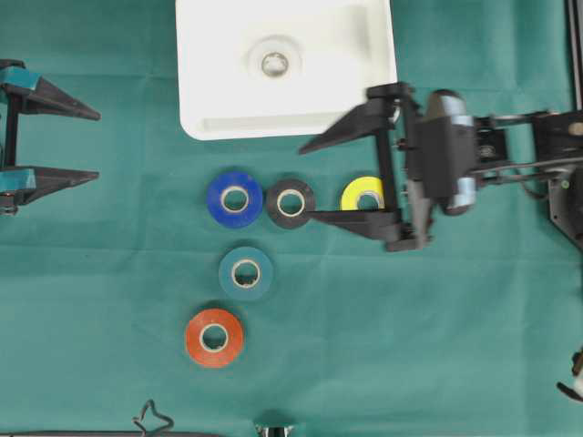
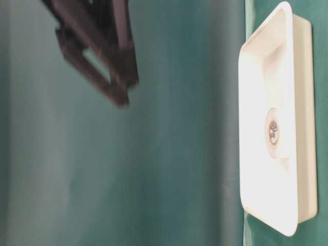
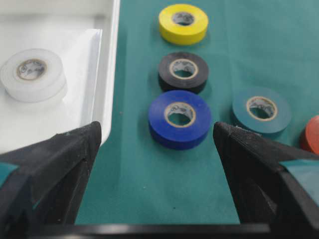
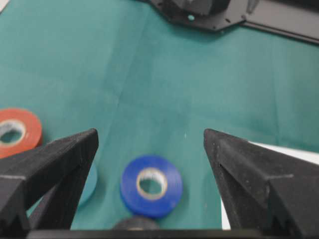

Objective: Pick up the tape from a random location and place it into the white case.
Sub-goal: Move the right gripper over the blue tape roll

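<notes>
The white case (image 1: pixel 211 86) lies at the table's far middle, and a white tape roll (image 1: pixel 274 61) sits inside it. In front of it a blue roll (image 1: pixel 234 198), a black roll (image 1: pixel 290 202) and a yellow roll (image 1: pixel 363 194) stand in a row. Nearer are a teal roll (image 1: pixel 245 272) and an orange roll (image 1: pixel 214 337). My right gripper (image 1: pixel 305 182) hovers open over the black roll, holding nothing. In the right wrist view the blue roll (image 4: pixel 151 185) shows between its fingers (image 4: pixel 65 159). My left gripper (image 1: pixel 97 146) rests open at the far left, empty, facing the blue roll (image 3: pixel 179 118).
A green cloth covers the table. The left wrist view shows the case rim (image 3: pixel 107 74) left of the tape row. The table-level view shows the case (image 2: pixel 259 77) on edge and a dark blurred gripper part (image 2: pixel 97 46). Black frame parts (image 4: pixel 214 15) lie beyond the right gripper.
</notes>
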Controlling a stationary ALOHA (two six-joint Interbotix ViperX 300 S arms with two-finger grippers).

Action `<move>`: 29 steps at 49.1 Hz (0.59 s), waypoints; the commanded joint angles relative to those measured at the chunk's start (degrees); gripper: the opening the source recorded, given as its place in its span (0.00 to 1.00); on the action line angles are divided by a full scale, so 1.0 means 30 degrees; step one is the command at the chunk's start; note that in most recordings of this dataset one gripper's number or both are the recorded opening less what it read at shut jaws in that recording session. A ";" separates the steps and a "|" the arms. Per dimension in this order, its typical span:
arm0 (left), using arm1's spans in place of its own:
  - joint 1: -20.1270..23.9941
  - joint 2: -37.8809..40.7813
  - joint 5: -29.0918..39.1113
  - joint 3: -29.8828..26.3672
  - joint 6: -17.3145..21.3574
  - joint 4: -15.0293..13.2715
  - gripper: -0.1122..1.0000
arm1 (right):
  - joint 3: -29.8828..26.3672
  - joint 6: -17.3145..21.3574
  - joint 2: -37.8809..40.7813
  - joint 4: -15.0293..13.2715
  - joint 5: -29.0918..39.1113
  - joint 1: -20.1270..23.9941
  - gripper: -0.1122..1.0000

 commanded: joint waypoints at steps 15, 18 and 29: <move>-0.0059 0.0176 -0.0088 -0.0205 0.0000 -0.0059 0.96 | -0.5889 -0.0205 0.4395 -0.0029 0.0322 0.0293 0.93; -0.0059 0.0176 0.0000 -0.0205 0.0000 -0.0029 0.96 | -0.6680 -0.0205 0.4951 -0.0029 0.0615 0.0293 0.93; -0.0059 0.0176 0.0176 -0.0176 0.0000 -0.0059 0.96 | -0.8584 -0.0117 0.6152 -0.0029 0.2197 0.0410 0.93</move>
